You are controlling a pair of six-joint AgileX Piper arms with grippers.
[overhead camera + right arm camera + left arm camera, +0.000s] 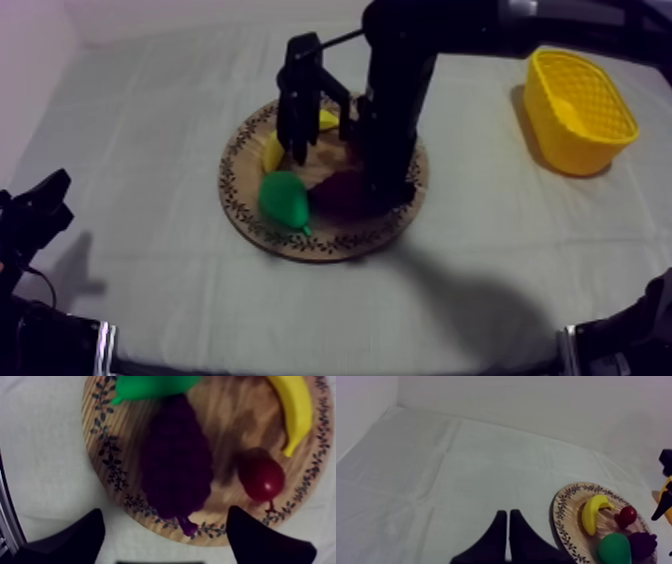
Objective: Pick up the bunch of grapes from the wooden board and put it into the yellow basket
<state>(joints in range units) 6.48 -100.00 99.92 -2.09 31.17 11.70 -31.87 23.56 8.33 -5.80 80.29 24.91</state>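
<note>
The dark purple bunch of grapes (340, 190) (175, 461) lies on the round wooden board (240, 190) (107, 461), beside the green pear. My right arm reaches in from the upper right and stands upright over the board. Its gripper (380, 185) (165, 536) hangs open above the stem end of the grapes, with one finger to each side and nothing between them. The yellow basket (580, 105) stands at the far right of the table. My left gripper (45, 195) (508, 526) rests shut at the left, away from the board (561, 511) and the grapes (642, 543).
On the board with the grapes lie a green pear (283, 198) (155, 383), a banana (272, 150) (295, 411) and a small red fruit (261, 476) (627, 515). Bare cloth lies between the board and the basket.
</note>
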